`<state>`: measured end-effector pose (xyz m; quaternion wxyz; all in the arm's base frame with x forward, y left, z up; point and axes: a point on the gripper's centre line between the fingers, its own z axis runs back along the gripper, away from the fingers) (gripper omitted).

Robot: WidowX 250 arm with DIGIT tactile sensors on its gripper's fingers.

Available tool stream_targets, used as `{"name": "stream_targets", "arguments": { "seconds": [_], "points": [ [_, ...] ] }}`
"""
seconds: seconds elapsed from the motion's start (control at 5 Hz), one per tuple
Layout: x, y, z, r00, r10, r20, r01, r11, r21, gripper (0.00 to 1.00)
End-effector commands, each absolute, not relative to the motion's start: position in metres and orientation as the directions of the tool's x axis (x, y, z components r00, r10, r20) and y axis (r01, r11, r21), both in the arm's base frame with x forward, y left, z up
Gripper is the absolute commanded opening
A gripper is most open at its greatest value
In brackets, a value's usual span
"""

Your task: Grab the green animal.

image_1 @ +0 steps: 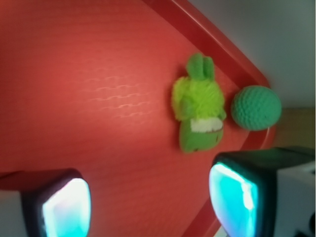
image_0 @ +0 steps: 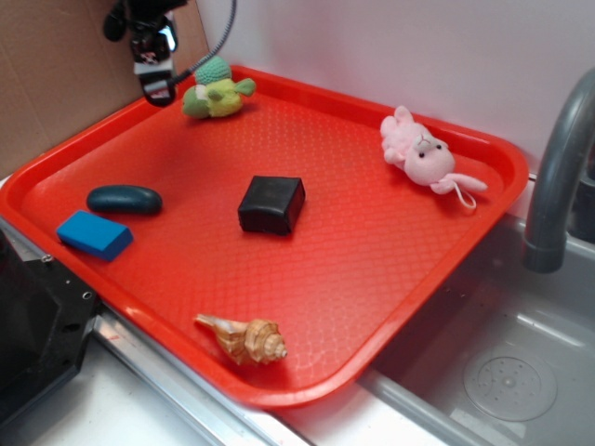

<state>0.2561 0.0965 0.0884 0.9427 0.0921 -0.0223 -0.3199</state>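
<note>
**At the tray's far corner: gripper poised beside the green toy**

Along the left of the exterior view, a dark teal oval pebble-like object [image_0: 124, 199] and a blue rectangular block [image_0: 94, 234] lie on the red plastic tray [image_0: 372, 279], near its left rim. Above them, at the far-left corner, the black gripper [image_0: 156, 70] hangs just left of the small lime-green crocheted animal beside a separate round teal knitted ball [image_0: 217, 93], which rests close against the tray's back rim. In the wrist view the two glowing fingertips [image_1: 66, 207] stand spread wide, with nothing between them, and the toy [image_1: 200, 113] sits ahead of them, nearer the right-hand finger than the middle of the gap.

Further right come a black square box [image_0: 271, 204] at the tray's centre, a tan spiral seashell [image_0: 246, 339] by the near rim, and a pink plush animal [image_0: 423, 153] at the far right.

The risk, as I judge it, is an off-centre close: one finger could nudge the soft toy against the raised rim or catch the rim itself, and the jaws might pinch only the limbs.

The wrist picture is blurred, but the teal ball can be seen lying apart from the toy there. The gripper's height above the tray cannot be told.
</note>
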Motion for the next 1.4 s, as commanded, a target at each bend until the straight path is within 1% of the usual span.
{"name": "stream_targets", "arguments": {
  "seconds": [0.0, 0.2, 0.4, 0.6, 0.8, 1.0, 1.2],
  "points": [
    [0.298, 0.115, 0.08, 0.687, -0.727, 0.002, 0.699, 0.661, 0.275, 1.0],
    [0.308, 0.119, 0.068, 0.7, -0.715, -0.004, 0.685, 0.669, 0.288, 1.0],
    [0.318, 0.123, 0.054, 0.714, -0.7, -0.011, 0.68, 0.689, 0.25, 1.0],
    [0.324, 0.127, 0.038, 0.725, -0.689, 0.002, 0.678, 0.714, 0.173, 1.0],
    [0.323, 0.124, 0.037, 0.753, -0.657, 0.038, 0.652, 0.752, 0.096, 0.0],
    [0.325, 0.116, 0.03, 0.755, -0.654, -0.035, 0.655, 0.755, 0.023, 0.0],
    [0.318, 0.1, 0.046, 0.777, -0.626, -0.069, 0.629, 0.776, 0.048, 0.0]
  ]
}}
